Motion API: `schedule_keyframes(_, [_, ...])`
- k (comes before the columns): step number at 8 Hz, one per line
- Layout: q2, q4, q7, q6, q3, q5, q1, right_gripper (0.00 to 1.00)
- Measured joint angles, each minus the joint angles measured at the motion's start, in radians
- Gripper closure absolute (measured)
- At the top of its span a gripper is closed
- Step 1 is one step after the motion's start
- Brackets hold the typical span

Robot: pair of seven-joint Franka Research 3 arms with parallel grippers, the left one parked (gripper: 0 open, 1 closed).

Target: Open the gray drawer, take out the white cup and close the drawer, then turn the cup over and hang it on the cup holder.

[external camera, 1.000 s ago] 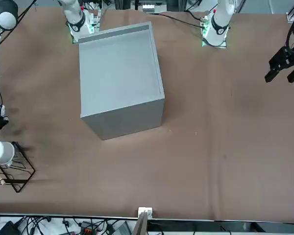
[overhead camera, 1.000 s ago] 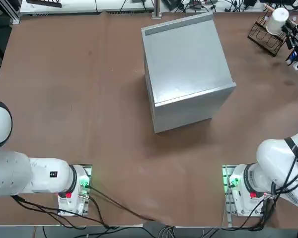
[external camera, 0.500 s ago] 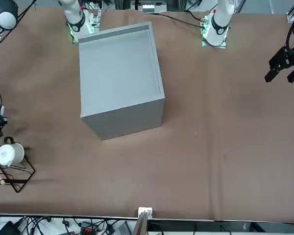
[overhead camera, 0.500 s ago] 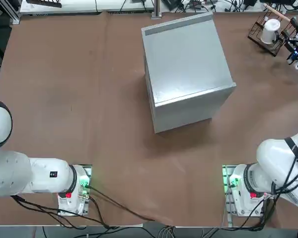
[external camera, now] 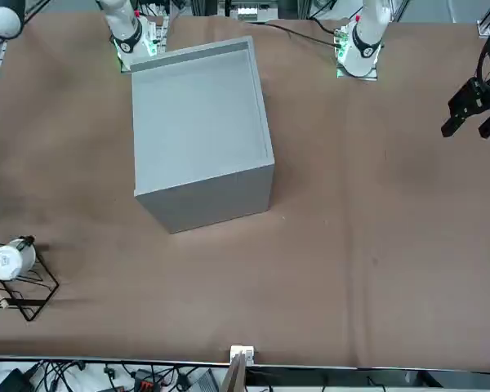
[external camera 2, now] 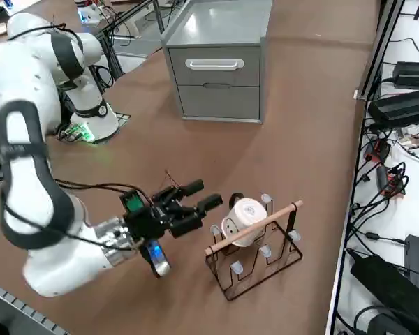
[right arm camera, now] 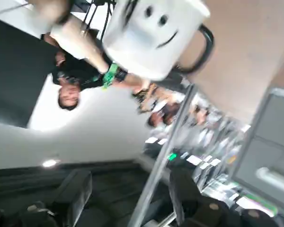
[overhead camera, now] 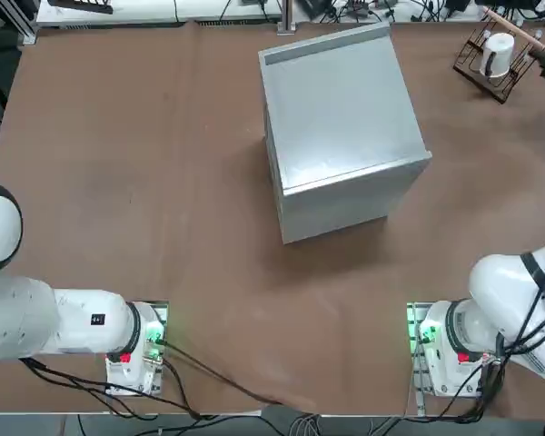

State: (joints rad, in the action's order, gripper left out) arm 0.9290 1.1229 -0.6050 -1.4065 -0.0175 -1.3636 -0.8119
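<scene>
white cup [external camera 2: 243, 218] hangs on cup holder [external camera 2: 255, 262]; right gripper [external camera 2: 208, 204] beside it, spread, empty

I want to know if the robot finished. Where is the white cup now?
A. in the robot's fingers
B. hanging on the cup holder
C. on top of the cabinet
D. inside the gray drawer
B: the white cup sits on a wire peg of the cup holder, and the right end effector is open beside it, holding nothing; the gray drawer is shut.
</scene>
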Motion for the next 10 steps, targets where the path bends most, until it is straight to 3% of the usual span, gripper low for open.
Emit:
schedule_keyframes(3, [-0.164, -0.044, 0.286, 0.006, 0.010, 0.367, 0.020, 0.00])
schedule_keyframes(5, [-0.269, -0.047, 0.521, 0.006, 0.014, 0.594, 0.077, 0.00])
schedule_keyframes(10, [-0.439, -0.052, 0.922, 0.005, 0.017, 0.953, 0.236, 0.00])
